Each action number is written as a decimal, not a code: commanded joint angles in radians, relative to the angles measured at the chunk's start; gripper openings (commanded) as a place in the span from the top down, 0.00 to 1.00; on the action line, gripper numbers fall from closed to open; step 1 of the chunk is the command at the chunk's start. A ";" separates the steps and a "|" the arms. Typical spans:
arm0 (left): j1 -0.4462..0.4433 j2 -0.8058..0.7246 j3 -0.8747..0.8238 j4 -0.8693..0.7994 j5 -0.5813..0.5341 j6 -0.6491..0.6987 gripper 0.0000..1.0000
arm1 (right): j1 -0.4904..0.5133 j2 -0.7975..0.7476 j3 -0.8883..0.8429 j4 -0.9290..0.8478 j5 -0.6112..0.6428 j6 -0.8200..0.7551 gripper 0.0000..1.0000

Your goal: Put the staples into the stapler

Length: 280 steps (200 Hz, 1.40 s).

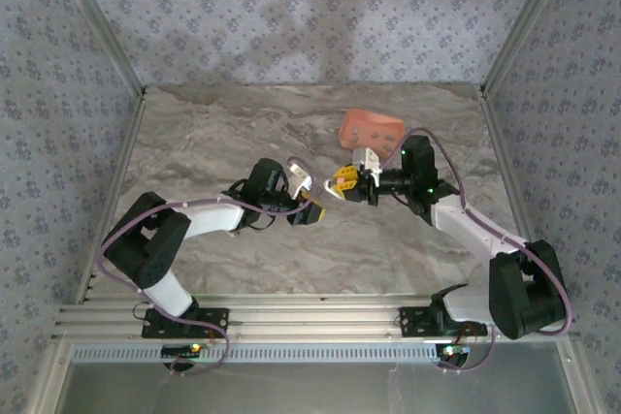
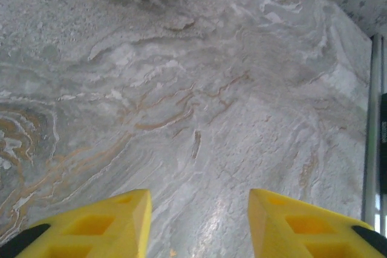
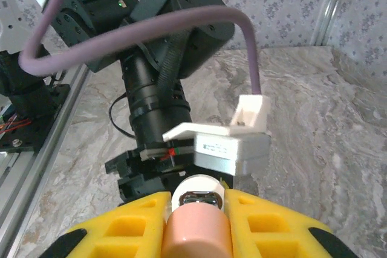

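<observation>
My right gripper [image 3: 196, 200] is shut on the stapler [image 3: 196, 228], a small pale pink body with a white end and a metal rail opening facing forward. In the top view the right gripper [image 1: 343, 181] holds it above mid-table, pointing left toward my left gripper [image 1: 312, 209]. They are a short gap apart. My left gripper [image 2: 199, 200] is open, its yellow fingers [image 2: 121, 222] wide apart with bare marble between them. The staples are in the salmon-orange tray.
A salmon-orange tray [image 1: 371, 128] lies on the marble table [image 1: 213, 133] just behind the right gripper. The left arm's wrist and its grey camera box [image 3: 233, 149] sit close in front of the stapler. Patterned walls enclose the table on three sides.
</observation>
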 commanded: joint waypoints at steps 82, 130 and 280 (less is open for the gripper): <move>-0.051 -0.362 -0.109 -0.037 0.118 0.624 0.37 | 0.039 0.030 0.096 -0.388 -0.102 -0.331 1.00; -0.051 -0.330 -0.078 -0.010 0.128 0.640 0.38 | 0.058 0.047 0.122 -0.410 -0.158 -0.357 1.00; -0.051 -0.222 0.000 0.050 0.253 0.551 0.66 | 0.069 0.067 0.147 -0.438 -0.186 -0.381 1.00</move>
